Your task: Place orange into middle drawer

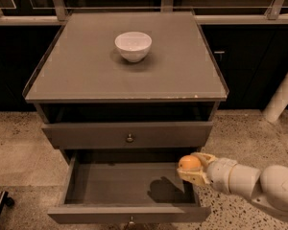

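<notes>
Gripper (pixel 192 170) pinches the orange (pixel 189 162), its underside hidden, over the right wall of the middle drawer (pixel 110 213).

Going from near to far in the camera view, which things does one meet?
Open middle drawer → hand holding the orange above its right side → closed upper drawer → white bowl on the cabinet top.

Gripper (pixel 187 171) with orange (pixel 189 162) above middle drawer (pixel 125 213)

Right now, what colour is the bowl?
Bowl is white, camera view; gripper holds orange by the middle drawer's right edge.
</notes>
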Controlling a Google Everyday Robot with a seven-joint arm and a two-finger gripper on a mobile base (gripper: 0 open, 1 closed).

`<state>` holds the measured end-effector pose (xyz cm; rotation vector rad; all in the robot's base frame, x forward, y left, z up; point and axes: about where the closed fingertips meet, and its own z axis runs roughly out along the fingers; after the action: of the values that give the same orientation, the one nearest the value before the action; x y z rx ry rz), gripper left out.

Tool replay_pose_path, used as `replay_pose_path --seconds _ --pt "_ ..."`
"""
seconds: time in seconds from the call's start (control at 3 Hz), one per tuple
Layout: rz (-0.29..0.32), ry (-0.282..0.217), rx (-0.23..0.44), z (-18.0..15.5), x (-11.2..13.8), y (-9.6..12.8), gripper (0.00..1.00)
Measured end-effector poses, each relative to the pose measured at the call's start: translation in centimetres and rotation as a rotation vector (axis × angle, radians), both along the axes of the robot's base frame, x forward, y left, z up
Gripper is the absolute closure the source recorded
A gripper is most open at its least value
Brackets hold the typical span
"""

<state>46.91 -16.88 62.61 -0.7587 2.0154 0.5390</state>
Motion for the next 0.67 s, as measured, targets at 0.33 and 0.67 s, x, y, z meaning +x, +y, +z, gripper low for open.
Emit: replay_pose_path --seconds 0.33,0.67 --pt "-0.045 -0.011 -0.009 -0.67 0.85 -0.71 1.0" --pt "-0.043 -0.01 -0.009 -0.66 0.83 -0.67 1.0"
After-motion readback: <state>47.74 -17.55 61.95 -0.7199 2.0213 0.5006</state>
